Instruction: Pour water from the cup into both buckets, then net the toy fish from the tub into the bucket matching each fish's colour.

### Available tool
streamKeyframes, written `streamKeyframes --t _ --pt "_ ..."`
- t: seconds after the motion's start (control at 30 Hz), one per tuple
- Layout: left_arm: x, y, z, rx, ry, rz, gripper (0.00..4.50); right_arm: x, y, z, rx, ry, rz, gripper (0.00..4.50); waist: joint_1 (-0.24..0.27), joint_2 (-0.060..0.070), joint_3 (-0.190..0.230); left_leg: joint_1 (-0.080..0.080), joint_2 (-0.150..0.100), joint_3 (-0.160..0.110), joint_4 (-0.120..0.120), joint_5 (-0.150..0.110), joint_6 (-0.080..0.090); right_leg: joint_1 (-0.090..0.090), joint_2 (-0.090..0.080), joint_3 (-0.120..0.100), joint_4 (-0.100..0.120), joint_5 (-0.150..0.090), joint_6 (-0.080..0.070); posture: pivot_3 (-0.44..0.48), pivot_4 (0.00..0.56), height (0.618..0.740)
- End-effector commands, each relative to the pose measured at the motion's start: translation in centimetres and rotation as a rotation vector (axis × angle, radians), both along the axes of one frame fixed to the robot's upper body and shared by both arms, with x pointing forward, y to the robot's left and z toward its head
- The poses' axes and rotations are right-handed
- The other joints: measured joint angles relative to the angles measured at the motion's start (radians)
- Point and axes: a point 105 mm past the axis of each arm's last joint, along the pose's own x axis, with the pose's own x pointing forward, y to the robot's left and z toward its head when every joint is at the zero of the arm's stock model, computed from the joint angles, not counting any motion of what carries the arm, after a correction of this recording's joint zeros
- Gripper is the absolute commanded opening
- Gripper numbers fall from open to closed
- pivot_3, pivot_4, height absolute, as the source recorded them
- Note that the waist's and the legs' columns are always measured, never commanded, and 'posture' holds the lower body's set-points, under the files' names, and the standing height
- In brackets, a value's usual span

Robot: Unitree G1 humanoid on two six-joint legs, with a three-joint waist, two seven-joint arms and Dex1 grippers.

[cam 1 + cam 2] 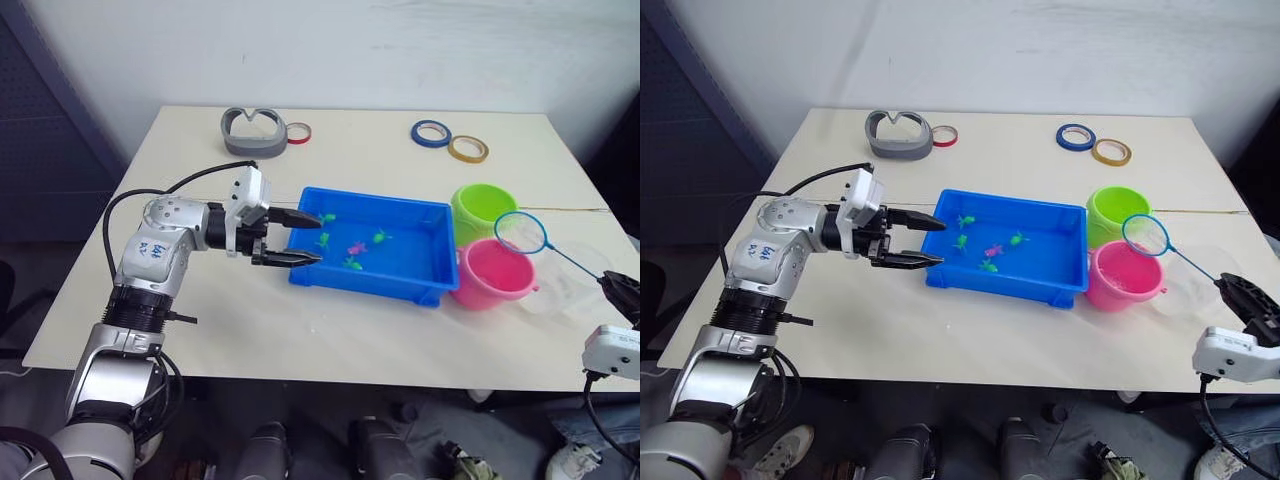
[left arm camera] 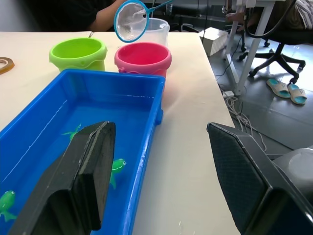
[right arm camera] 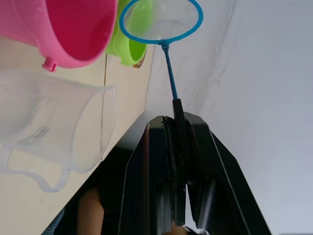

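At the right edge of the frame the right gripper (image 1: 1240,290) is pinching the net (image 1: 1145,234) by its thin handle, its hoop hanging over the pink bucket (image 1: 1123,275). The left gripper (image 1: 300,238) is gaping empty at the blue tub (image 1: 375,246), centre frame. That slim handle risks twisting in the grip, spilling a fish.

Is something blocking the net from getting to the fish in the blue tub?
Nothing visible blocks it. The net, held in the right claw, hangs above the pink bucket and green bucket, right beside the open tub where the toy fish float.
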Motion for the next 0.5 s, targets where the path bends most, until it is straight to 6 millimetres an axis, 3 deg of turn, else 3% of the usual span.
streamKeyframes --t 0.03,0.27,0.5 --pt "0.9 2.2 1.4 -0.020 -0.045 0.093 3.29 1.2 2.5 3.2 0.077 -0.053 0.072 0.00 -0.014 0.000 0.000 0.000 0.000 0.000 0.000 0.000 0.000 0.000 0.000 0.000 0.001 0.000 0.000 0.000 0.150 0.740" --pt "1.3 4.9 1.3 0.022 -0.033 0.217 3.29 5.1 7.6 4.5 0.383 0.061 0.193 0.00 -0.024 -0.001 0.001 0.001 0.002 0.000 0.001 0.000 -0.001 0.000 -0.001 0.000 0.004 0.000 0.000 0.000 0.150 0.740" --pt "0.3 6.2 1.2 0.027 -0.037 0.273 3.29 7.4 11.4 1.9 0.738 0.440 0.188 0.00 -0.013 -0.001 0.001 -0.002 0.002 -0.009 0.003 -0.001 -0.003 -0.002 -0.010 -0.003 0.005 0.000 0.000 0.000 0.150 0.740"
